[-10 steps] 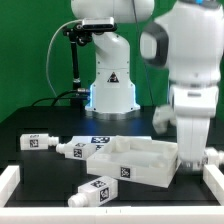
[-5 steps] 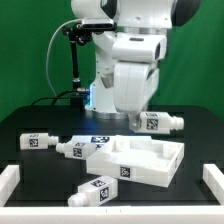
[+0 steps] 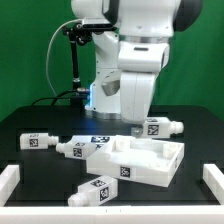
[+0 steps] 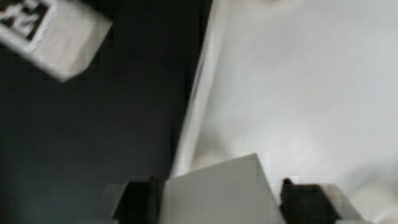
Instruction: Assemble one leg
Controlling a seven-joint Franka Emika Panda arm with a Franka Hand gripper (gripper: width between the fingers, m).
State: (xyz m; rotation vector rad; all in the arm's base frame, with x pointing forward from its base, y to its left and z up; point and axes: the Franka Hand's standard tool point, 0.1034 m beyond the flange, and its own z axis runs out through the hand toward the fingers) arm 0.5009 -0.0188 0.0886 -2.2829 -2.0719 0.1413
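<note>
A large white tray-like part (image 3: 140, 172) lies mid-table. My gripper (image 3: 135, 131) reaches down at its back edge. In the wrist view the gripper (image 4: 219, 186) is shut on the white end of a leg, which fills the gap between the dark fingers (image 4: 134, 200). One leg (image 3: 160, 126), a chunky white peg with tags, is held in the gripper, sticking out to the exterior view's right. Other legs lie at the left (image 3: 38, 141), beside the tray's left corner (image 3: 82, 147) and in front of it (image 3: 103, 188). The wrist view shows one tagged leg (image 4: 45, 35) on the black table.
The arm's white base (image 3: 110, 92) stands behind the parts. A black pole with a cable (image 3: 75, 60) stands at the back left. White border rails sit at the front left (image 3: 8, 182) and front right (image 3: 212, 180) corners.
The arm has swung from the exterior view's right to the middle, behind the tray-like part, carrying the held leg along. Over the last half second it has barely moved.
</note>
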